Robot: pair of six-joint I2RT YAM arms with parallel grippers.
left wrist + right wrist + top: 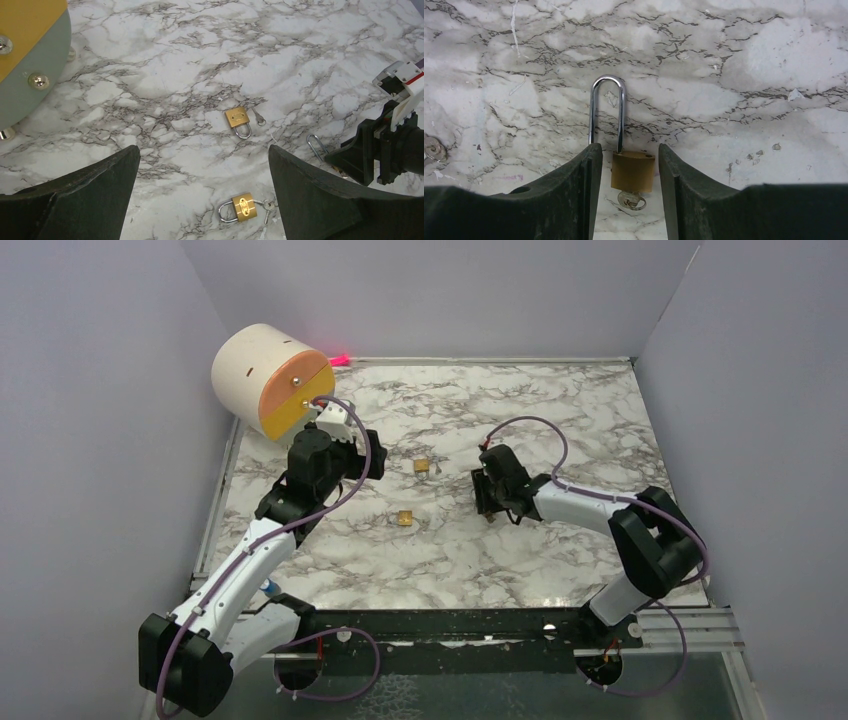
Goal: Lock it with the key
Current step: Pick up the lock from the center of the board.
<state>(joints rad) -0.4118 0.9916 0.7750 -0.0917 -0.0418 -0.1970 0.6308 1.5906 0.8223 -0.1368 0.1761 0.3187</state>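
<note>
The top camera looks down from above and behind on the whole table [560, 430]. The left wrist camera looks across it from higher up and also shows the two brass padlocks [237, 117]. The right wrist camera sits close above another padlock [633, 171].

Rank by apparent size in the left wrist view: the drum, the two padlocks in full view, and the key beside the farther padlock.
1. Drum, only partly in frame.
2. Nearer padlock.
3. Farther padlock.
4. Key.
</note>
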